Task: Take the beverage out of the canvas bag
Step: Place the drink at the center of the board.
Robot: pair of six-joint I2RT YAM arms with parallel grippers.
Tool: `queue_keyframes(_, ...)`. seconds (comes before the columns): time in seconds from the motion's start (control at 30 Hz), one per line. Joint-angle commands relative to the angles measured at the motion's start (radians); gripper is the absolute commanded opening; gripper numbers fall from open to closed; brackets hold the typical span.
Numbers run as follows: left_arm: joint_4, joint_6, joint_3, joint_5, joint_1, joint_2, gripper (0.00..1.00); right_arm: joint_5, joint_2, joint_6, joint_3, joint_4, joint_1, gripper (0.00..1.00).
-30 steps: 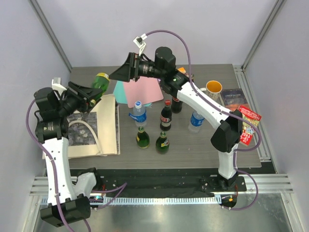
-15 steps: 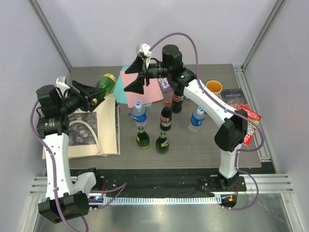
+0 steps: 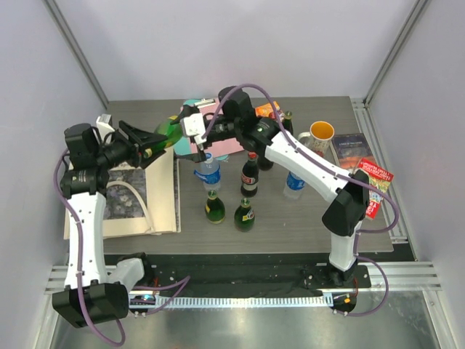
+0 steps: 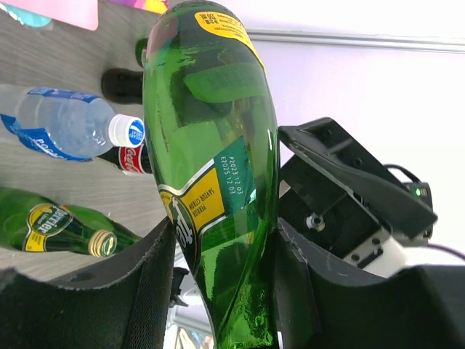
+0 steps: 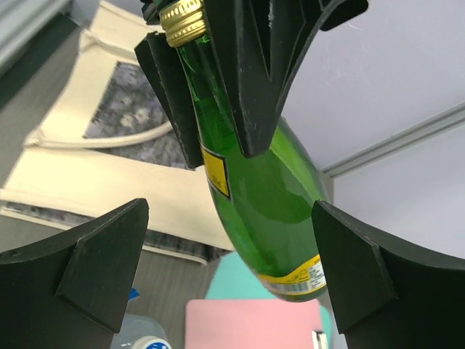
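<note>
Left claw pinches the green Perrier bottle at the neck, just below the gold cap. The bottle is tilted, held in the air clear of the canvas bag, which lies flat on the left of the table. Right claw is spread wide, one finger on each side of the bottle's body, not touching it. A water bottle, a cola bottle and two green bottles stand mid-table.
</note>
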Motion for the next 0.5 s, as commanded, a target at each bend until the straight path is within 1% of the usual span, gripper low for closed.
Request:
queue_keyframes(0.0, 0.101, -0.003, 0.060, 0.115, -0.015, -0.003, 0.00, 0.139, -0.026, -0.213, 0.027, -0.033, 0.043, 1.00)
queue_keyframes(0.17, 0.086, -0.001, 0.062, 0.129, -0.031, 0.013, 0.00, 0.217, -0.001, -0.328, 0.015, -0.040, 0.058, 1.00)
queue_keyframes(0.3, 0.077, -0.001, 0.065, 0.136, -0.044, 0.019, 0.00, 0.259, 0.008, -0.471, 0.000, -0.066, 0.058, 1.00)
queue_keyframes(0.47, 0.070, 0.000, 0.075, 0.146, -0.058, 0.033, 0.00, 0.276, 0.007, -0.551, -0.034, -0.090, 0.058, 1.00)
